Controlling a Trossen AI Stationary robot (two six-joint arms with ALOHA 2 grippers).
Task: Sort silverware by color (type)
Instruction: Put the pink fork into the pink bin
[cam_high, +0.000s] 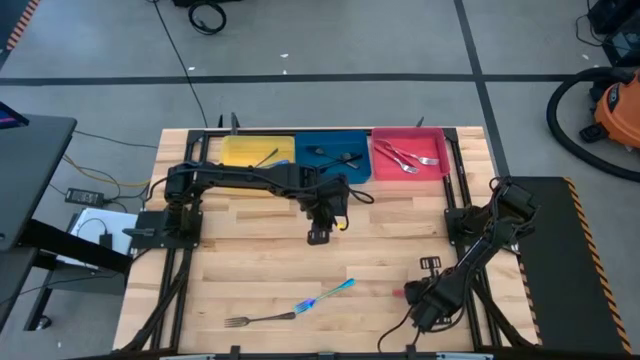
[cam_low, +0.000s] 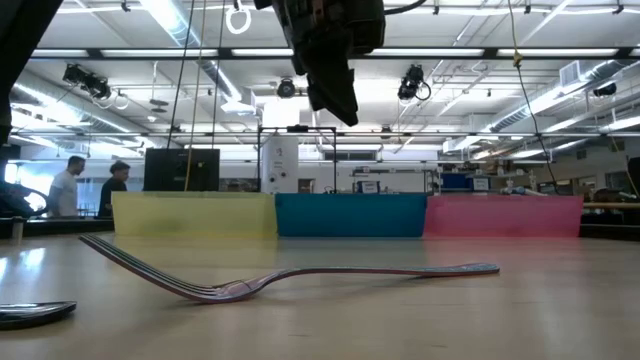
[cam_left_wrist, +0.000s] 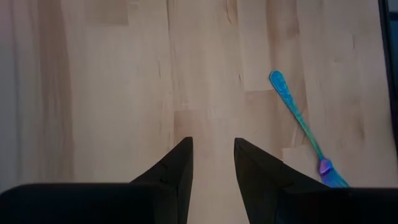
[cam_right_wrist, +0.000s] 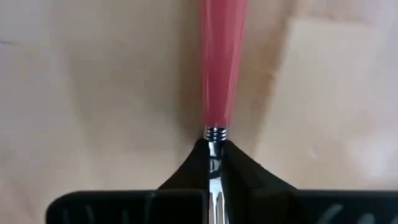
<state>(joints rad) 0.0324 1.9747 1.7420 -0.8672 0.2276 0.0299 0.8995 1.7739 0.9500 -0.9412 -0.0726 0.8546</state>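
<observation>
My right gripper (cam_right_wrist: 215, 163) is down at the table's near right corner (cam_high: 420, 300), shut on a pink-handled silver utensil (cam_right_wrist: 221, 62) that is held just above the wood. My left gripper (cam_left_wrist: 213, 155) hangs open above the table's middle (cam_high: 318, 235), with nothing between its fingers. A blue iridescent utensil (cam_high: 330, 295) (cam_left_wrist: 298, 118) lies flat near the front edge. A dark fork (cam_high: 260, 319) (cam_low: 290, 275) lies just left of it, resting on its curved neck with the tines raised. My right gripper pinches the utensil's silver neck (cam_right_wrist: 215, 148) between its two fingers, right below the ringed end of the pink handle. The fingers (cam_right_wrist: 186, 171) come from above, pointing steeply down, and lie across the neck. The handle stretches away from them above the table top.
Along the far edge stand a yellow tray (cam_high: 240, 150), a blue tray (cam_high: 305, 165) and a red tray (cam_high: 440, 140), each with some utensils inside. The dark fork's handle end lies close to the low camera. Bare wood spans the table's middle.
</observation>
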